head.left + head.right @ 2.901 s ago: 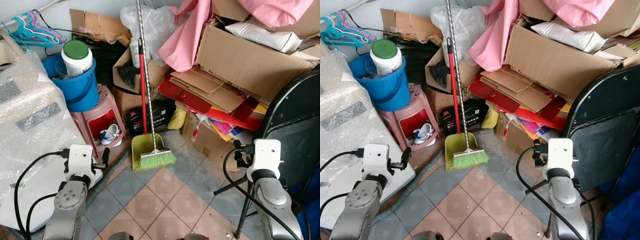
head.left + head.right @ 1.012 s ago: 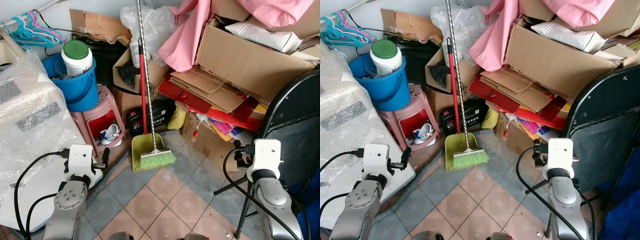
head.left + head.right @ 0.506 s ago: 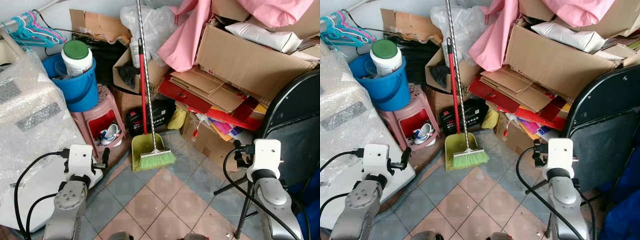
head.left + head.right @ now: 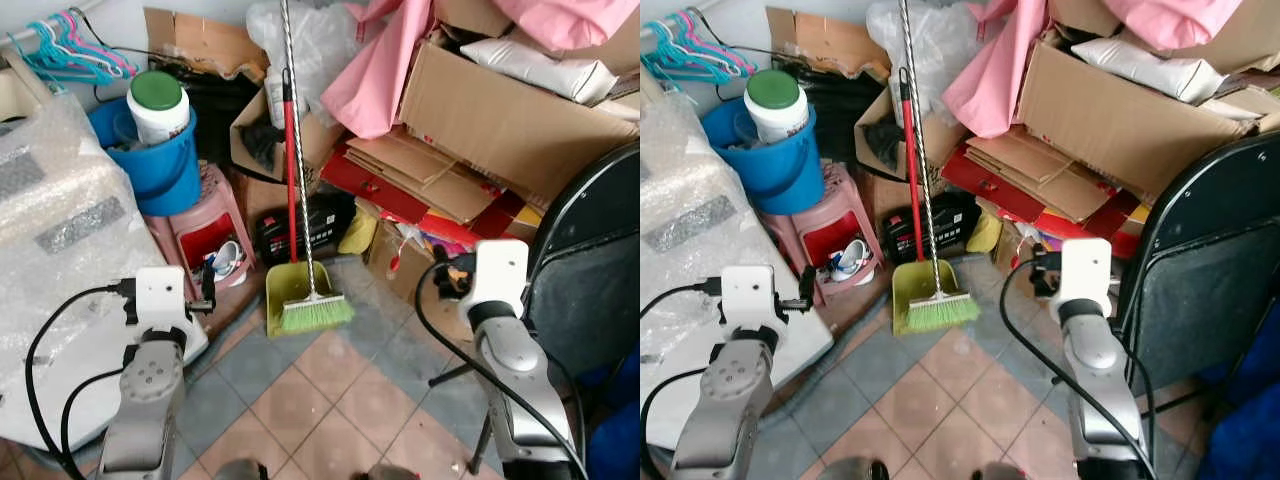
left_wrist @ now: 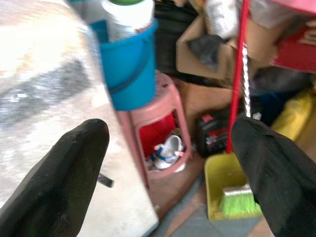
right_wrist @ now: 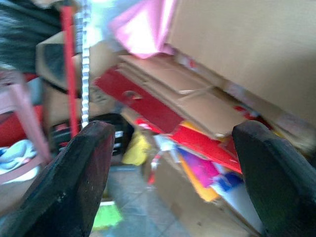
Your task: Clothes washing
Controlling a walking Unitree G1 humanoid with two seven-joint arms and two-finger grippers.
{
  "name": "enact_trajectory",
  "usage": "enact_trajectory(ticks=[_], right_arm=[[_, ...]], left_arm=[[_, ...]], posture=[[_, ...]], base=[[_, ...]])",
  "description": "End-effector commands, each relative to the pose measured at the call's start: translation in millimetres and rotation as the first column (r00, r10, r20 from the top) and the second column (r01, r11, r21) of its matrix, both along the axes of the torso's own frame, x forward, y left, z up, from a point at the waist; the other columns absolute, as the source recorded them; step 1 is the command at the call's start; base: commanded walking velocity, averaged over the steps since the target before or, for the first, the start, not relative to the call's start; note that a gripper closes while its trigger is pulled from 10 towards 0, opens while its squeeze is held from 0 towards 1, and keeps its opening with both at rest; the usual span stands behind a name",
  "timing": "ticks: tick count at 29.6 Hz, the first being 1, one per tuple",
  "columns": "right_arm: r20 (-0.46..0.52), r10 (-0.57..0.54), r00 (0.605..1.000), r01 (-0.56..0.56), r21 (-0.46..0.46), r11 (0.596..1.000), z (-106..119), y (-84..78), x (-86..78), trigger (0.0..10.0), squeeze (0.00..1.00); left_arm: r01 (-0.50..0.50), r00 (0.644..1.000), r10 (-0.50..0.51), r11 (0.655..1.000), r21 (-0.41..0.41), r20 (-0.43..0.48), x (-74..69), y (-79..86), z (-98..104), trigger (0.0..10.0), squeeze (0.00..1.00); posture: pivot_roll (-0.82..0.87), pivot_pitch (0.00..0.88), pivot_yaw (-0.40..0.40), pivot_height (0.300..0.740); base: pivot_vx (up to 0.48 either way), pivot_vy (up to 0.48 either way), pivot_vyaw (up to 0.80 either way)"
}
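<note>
Both end effectors hang apart and empty — left end effector (image 5: 168,163) before the pink stool (image 4: 205,225), right end effector (image 6: 173,168) before flattened cardboard (image 4: 440,180); pink cloth (image 4: 375,60) drapes the boxes

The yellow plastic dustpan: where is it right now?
In the left eye view, the yellow plastic dustpan stands on the tiled floor left of centre, behind the green-bristled broom, right of the pink plastic stool.
</note>
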State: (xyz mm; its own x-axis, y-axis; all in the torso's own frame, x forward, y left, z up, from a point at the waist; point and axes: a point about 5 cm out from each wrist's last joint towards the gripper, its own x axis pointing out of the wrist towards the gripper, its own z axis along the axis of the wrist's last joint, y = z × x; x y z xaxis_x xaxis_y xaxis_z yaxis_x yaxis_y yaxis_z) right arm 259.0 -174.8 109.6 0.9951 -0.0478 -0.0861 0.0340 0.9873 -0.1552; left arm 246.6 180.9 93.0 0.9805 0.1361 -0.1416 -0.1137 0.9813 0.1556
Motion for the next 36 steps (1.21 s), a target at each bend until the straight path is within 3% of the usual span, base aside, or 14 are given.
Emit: enact_trajectory(ticks=[1, 9, 14, 20, 27, 30, 32, 33, 34, 36], right_arm=[[0.031, 0.011, 0.999, -0.012, 0.028, 1.0, 6.8, 2.1, -0.1, 10.0, 0.0], [0.034, 0.066, 0.997, -0.067, 0.019, 0.998, 8.2, 4.0, 3.0, 10.0, 0.0], [0.081, 0.142, 0.987, -0.142, -0.008, 0.99, 18.6, 17.8, 11.1, 10.0, 0.0], [0.086, 0.17, 0.982, -0.17, -0.009, 0.985, 18.7, 23.2, 7.4, 10.0, 0.0], [0.109, 0.132, 0.985, -0.137, 0.042, 0.99, 22.2, 16.7, 10.4, 10.0, 0.0], [0.094, 0.127, 0.988, -0.131, 0.034, 0.991, 21.8, 15.1, 13.0, 10.0, 0.0], [0.074, 0.093, 0.993, -0.09, -0.035, 0.995, 19.7, 15.1, 16.4, 10.0, 0.0], [0.089, 0.131, 0.987, -0.139, 0.083, 0.987, 21.8, 22.7, 15.6, 10.0, 0.0], [0.096, 0.144, 0.985, -0.155, 0.121, 0.98, 22.8, 25.3, 15.2, 10.0, 0.0], [0.134, 0.119, 0.984, -0.131, 0.082, 0.988, 26.9, 26.8, 16.4, 10.0, 0.0]], left_arm=[[-0.015, 0.999, 0.016, 1.0, 0.01, -0.043, -7.0, 6.3, -5.0, 10.0, 0.0], [-0.044, 0.997, 0.043, 0.999, -0.009, -0.059, -8.5, 10.7, -6.0, 10.0, 0.0], [-0.058, 0.997, 0.057, 0.998, -0.015, -0.049, -3.1, 10.9, -2.9, 10.0, 0.0], [-0.041, 0.998, 0.039, 0.999, -0.026, -0.056, -3.8, 6.9, -3.3, 10.0, 0.0], [-0.03, 0.998, 0.028, 0.999, -0.044, -0.054, -2.4, 5.0, -2.7, 10.0, 0.0], [-0.022, 0.997, 0.017, 0.998, -0.065, -0.072, -3.5, 3.6, -4.8, 10.0, 0.0], [-0.024, 0.998, 0.02, 0.998, -0.062, -0.065, -3.4, 3.3, -4.4, 10.0, 0.0], [-0.027, 0.998, 0.023, 0.998, -0.062, -0.062, -3.3, 3.2, -4.2, 10.0, 0.0], [-0.029, 0.998, 0.025, 0.998, -0.062, -0.061, -3.3, 3.2, -4.2, 10.0, 0.0], [-0.037, 0.998, 0.034, 0.998, -0.049, -0.053, -3.2, 4.1, -3.6, 10.0, 0.0]], posture=[[-0.05, 0.0, 0.018, 0.74], [-0.03, 0.0, -0.003, 0.74], [-0.03, 0.0, 0.001, 0.74], [-0.04, 0.0, 0.012, 0.74], [-0.04, 0.0, 0.001, 0.74], [-0.04, 0.0, -0.003, 0.74], [-0.04, 0.0, -0.003, 0.74], [-0.03, 0.0, -0.005, 0.74], [-0.03, 0.0, -0.005, 0.74], [-0.04, 0.0, -0.005, 0.74]], base=[[0.0, 0.0, 0.8], [0.0, 0.0, 0.8], [0.0, 0.0, 0.8], [0.0, 0.0, 0.79], [0.0, 0.331, 0.38], [0.0, 0.48, 0.0], [0.0, 0.48, 0.0], [0.0, 0.48, 0.0], [0.0, 0.48, 0.0], [0.0, 0.48, 0.0]])
